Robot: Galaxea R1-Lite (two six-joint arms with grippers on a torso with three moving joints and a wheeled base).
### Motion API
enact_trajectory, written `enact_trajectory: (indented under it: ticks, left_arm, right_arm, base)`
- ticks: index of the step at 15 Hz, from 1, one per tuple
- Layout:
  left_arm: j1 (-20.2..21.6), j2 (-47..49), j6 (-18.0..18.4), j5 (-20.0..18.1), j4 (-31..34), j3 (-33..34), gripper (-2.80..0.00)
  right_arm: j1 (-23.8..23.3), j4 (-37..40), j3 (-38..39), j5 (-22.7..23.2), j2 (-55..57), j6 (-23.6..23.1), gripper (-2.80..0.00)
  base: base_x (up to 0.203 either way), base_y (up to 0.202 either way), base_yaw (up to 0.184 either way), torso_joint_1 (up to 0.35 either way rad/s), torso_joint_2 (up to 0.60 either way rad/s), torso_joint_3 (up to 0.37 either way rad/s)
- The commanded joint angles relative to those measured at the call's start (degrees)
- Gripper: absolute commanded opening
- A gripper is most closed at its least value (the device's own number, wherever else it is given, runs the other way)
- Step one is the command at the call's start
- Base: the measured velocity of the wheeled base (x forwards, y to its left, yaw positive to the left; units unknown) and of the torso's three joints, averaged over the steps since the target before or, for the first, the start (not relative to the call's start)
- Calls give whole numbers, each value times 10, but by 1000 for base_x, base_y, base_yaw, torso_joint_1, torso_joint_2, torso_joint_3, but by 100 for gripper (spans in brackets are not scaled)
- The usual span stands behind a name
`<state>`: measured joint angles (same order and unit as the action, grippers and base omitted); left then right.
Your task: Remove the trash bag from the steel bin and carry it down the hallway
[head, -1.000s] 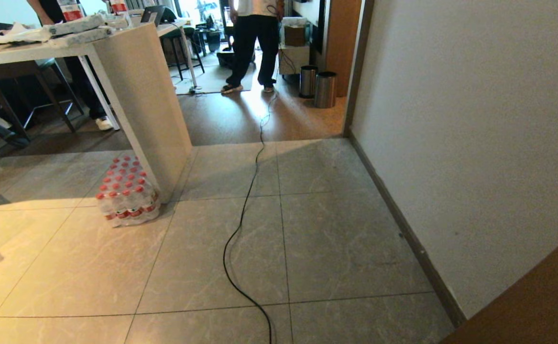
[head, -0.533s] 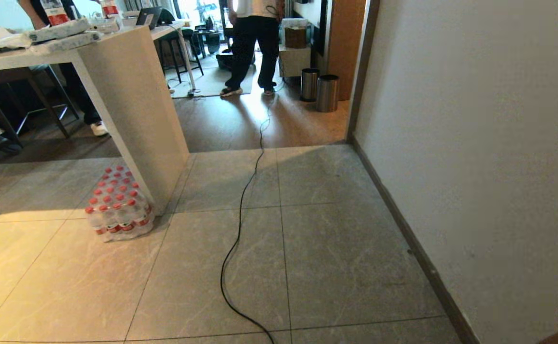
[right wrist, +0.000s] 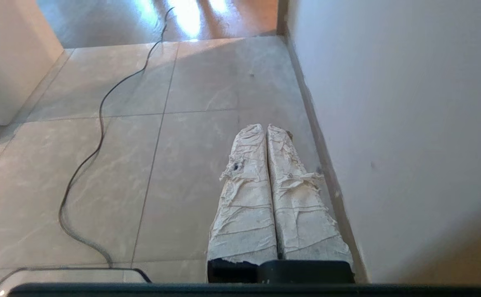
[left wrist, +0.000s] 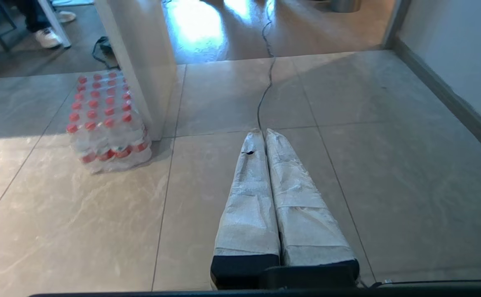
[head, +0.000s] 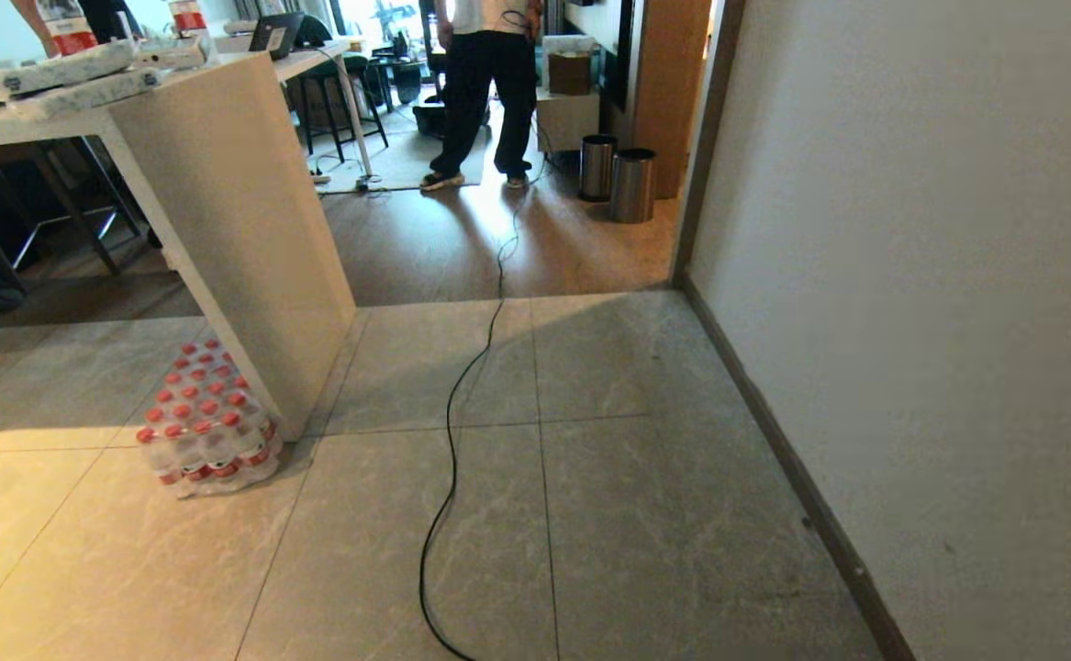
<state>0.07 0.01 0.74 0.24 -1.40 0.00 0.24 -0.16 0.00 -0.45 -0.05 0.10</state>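
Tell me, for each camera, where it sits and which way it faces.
Head view: high on the robot, facing forward and down the tiled floor toward two steel bins; no own body shows.
Left wrist view: behind the shut left tool, facing the bottle pack.
Right wrist view: behind the shut right tool, beside the wall.
All three share the black cable.

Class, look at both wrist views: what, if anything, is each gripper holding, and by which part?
Nothing is held. The left gripper and right gripper each have their fingers pressed together, empty, above the tiled floor.
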Motion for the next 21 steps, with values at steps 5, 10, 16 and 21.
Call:
enact_trajectory:
  ticks: [5,10,16,21]
  left_arm:
    - [0,0,0,0,0,6,-280]
    - [0,0,0,0,0,6,-280]
    - [0,0,-3,0,2,6,-280]
    - [0,0,-6,0,2,7,-280]
  right_arm:
    - [0,0,0,0,0,0,-280]
    - [0,0,0,0,0,0,-280]
    - [0,0,0,0,0,0,-280]
    - [0,-1,0,0,0,0,-280]
  base:
    - [183,0,4,2,3,3]
    - [186,0,1,1,1,4]
    - [187,0,-1,1,2,2]
    - [60,0,0,1,3,0]
